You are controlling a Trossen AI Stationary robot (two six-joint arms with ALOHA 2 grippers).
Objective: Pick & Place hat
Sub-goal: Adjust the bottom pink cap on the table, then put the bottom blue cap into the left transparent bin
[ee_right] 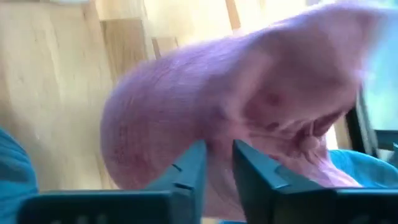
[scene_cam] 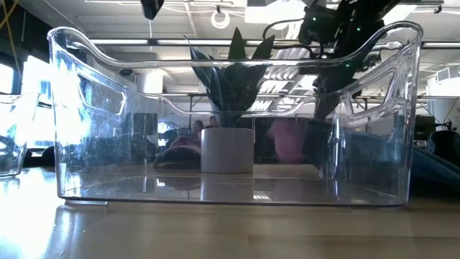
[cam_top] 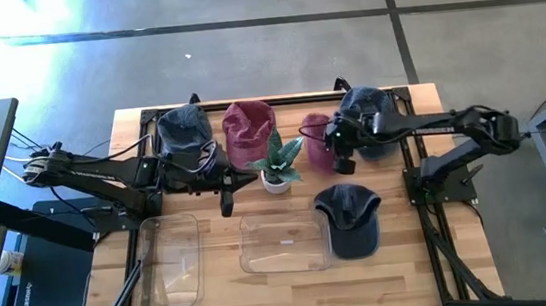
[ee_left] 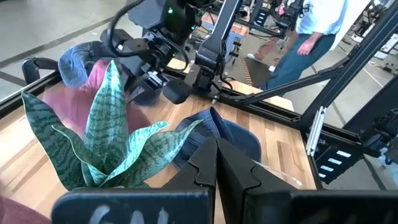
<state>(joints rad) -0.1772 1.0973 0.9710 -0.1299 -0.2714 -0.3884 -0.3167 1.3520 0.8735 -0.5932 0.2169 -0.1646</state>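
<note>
A pink hat (cam_top: pixel 315 129) (ee_right: pixel 236 99) is at the table's far middle, right of a potted plant (cam_top: pixel 276 168). My right gripper (cam_top: pixel 341 162) (ee_right: pixel 219 165) slants down onto it from the right and is opening. My left gripper (cam_top: pixel 227 193) (ee_left: pixel 216 158) hangs shut over bare wood left of the plant, touching nothing. A navy cap (cam_top: pixel 350 218) lies flat on the table, right of a clear bin (cam_top: pixel 283 240). My right gripper has nothing between its two fingers, which stand a little apart with the pink hat beyond them. The fingers come slanting down from the table's right. I cannot tell whether the hat is lifted clear of the table.
A dark red hat (cam_top: pixel 249 130) and two blue hats (cam_top: pixel 182 130) (cam_top: pixel 365 112) lie along the far edge. A second clear bin (cam_top: pixel 173 258) stands at the near left. A person (ee_left: pixel 317 31) walks in the room beyond the table.
</note>
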